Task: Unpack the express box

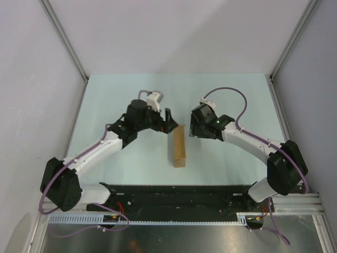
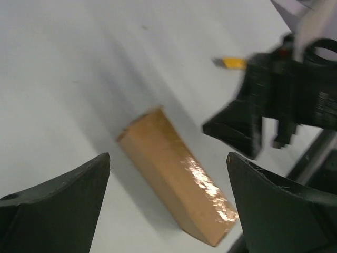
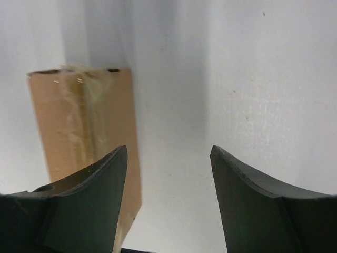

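A: Where?
B: Box (image 1: 179,147) at centre frame, lying flat, taped. Left gripper (image 2: 168,158) and right gripper (image 3: 168,150) spread wide, empty, flanking.
A: Handling?
B: Probably light, stiff; tape (image 3: 79,116) likely slick. Best pinched across long edges.

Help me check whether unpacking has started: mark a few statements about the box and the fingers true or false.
1. The express box lies flat on the table. True.
2. The left gripper clamps the box in its fingers. False: its fingers stand open, holding nothing.
3. The right gripper holds nothing. True.
4. The box's lid is flipped open. False: it is shut, with clear tape along the top.
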You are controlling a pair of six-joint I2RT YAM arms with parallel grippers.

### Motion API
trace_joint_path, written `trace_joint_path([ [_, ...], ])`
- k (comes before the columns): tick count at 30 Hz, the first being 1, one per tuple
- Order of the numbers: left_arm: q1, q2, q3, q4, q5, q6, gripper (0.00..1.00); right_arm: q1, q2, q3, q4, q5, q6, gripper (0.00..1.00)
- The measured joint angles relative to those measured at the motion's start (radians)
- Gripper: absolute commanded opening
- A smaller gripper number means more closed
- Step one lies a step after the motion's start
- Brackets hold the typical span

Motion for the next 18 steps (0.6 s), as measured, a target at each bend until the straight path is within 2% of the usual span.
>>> trace_joint_path([
  [5, -0.134, 0.097, 0.012, -0.028, -0.018, -0.049, 0.97, -0.021, 0.000, -0.072, 0.002, -0.014, 0.020, 0.68],
  [11, -0.156, 0.292, 0.088, -0.151, -0.092, -0.102, 0.98, -0.054, 0.000, -0.153, 0.013, -0.031, 0.029, 0.68],
  [18, -0.204, 0.356, 0.177, -0.175, -0.099, -0.126, 0.98, -0.067, 0.000, -0.193, 0.042, -0.044, 0.033, 0.68],
])
